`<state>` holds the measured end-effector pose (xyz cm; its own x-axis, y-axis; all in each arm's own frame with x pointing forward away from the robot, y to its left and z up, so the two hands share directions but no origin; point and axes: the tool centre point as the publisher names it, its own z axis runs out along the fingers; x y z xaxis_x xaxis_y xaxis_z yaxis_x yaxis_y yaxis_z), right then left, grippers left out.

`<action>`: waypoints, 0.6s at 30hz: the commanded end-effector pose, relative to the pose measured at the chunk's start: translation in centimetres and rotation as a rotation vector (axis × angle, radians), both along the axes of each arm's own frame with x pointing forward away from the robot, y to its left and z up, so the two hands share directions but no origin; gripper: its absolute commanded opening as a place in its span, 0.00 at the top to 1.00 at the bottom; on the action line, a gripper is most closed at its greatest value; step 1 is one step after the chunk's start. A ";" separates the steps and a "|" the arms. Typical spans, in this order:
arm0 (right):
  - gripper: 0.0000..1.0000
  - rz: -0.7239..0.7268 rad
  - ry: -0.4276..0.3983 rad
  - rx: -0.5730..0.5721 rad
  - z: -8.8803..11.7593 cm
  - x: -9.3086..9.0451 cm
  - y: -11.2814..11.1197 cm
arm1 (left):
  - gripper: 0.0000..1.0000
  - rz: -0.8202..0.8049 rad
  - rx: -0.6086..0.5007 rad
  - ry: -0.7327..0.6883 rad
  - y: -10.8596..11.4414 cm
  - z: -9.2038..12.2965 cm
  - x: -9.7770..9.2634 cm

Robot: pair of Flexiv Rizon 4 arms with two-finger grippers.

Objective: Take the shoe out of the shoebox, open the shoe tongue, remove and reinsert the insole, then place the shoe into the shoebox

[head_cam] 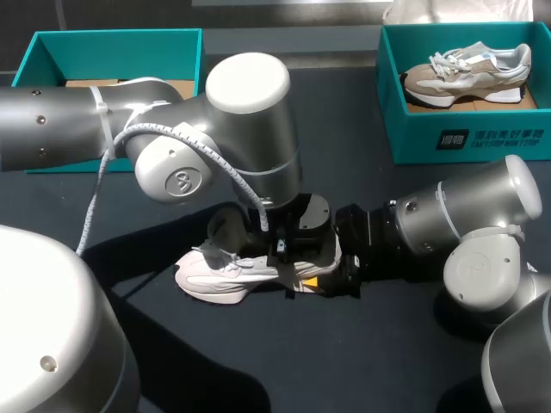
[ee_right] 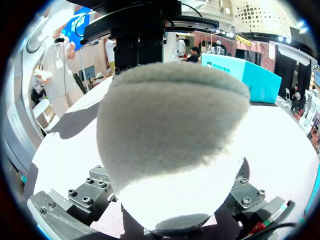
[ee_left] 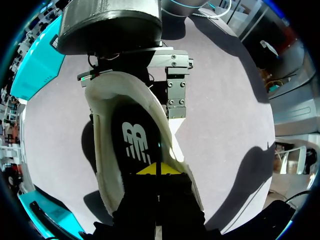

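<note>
A white shoe [head_cam: 219, 275] stands on its sole in the middle of the dark table [head_cam: 379, 353], toe to the left. My right gripper [head_cam: 325, 271] comes in low from the right. It holds the grey-and-white heel [ee_right: 170, 140] between its wide-set fingers [ee_right: 87, 192]. My left gripper [head_cam: 277, 254] reaches down into the shoe's opening. In the left wrist view its yellow tips [ee_left: 157, 170] are pinched together on the near edge of the black insole [ee_left: 135, 140], which bears a white logo and lies inside the white collar [ee_left: 102, 130]. My right gripper [ee_left: 175, 87] shows past the shoe.
A teal shoebox [head_cam: 465, 129] at the back right holds a second beige shoe [head_cam: 465, 73]. Another teal box [head_cam: 112, 52] stands open at the back left, partly behind my left arm. A white cable [head_cam: 103, 185] hangs from that arm.
</note>
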<state>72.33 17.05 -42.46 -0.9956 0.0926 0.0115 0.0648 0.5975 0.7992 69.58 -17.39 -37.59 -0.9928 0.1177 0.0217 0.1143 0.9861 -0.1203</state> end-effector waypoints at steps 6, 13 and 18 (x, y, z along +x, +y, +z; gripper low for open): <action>1.00 -0.002 0.000 -0.005 -0.2 0.0 0.3 | 0.49 0.005 -0.009 0.019 0.4 -0.9 -0.6; 1.00 -0.002 0.000 -0.005 -0.2 0.0 0.3 | 0.51 0.010 -0.013 0.016 0.3 -2.0 -0.3; 1.00 -0.002 0.000 -0.005 -0.2 0.0 0.3 | 0.55 0.028 -0.040 -0.038 0.3 -3.3 0.2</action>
